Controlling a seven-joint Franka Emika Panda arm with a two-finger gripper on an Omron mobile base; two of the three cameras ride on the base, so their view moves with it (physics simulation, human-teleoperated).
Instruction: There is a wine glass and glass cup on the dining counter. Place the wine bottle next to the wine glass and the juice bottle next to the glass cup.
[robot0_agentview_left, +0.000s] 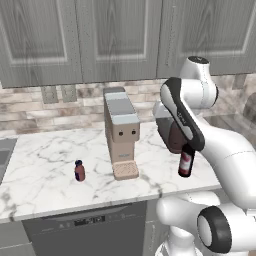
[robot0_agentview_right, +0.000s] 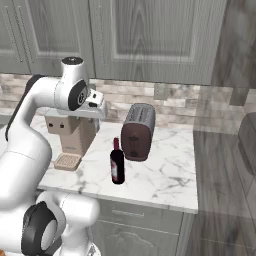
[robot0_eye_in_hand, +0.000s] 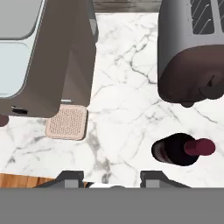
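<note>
**Both bottles stand on the brick-backed worktop, hand empty above them**

Left base view: the tall dark wine bottle with pale reddish label (robot0_agentview_left: 186, 163) stands upright near the front edge of the white grey-veined marble worktop (robot0_agentview_left: 45, 165), its neck hidden behind the white arm. Just behind it sits a dark brown rounded toaster (robot0_agentview_left: 170, 131). The tiny stubby dark-red juice bottle with dark cap (robot0_agentview_left: 79, 171) stands upright well to the left, apart from everything. Between the 2 bottles is a beige box-shaped coffee machine with a pale grey top (robot0_agentview_left: 120, 130) and a perforated drip tray at its foot. A brick wall and grey panelled cabinets rise behind.

Right base view: the wine bottle, its red cap showing, stands just in front of and left of the toaster, near the counter's front edge. The coffee machine sits further left, partly hidden by the arm.

Hand view: looking straight down, the gripper (robot0_eye_in_hand: 111, 178) shows 2 dark fingertips at the bottom edge, apart from each other with bare marble between them. They grasp nothing, and they stand wide open. The wine bottle lies to the right of the fingertips, untouched, with the toaster beyond it and the coffee machine at the upper left.
</note>
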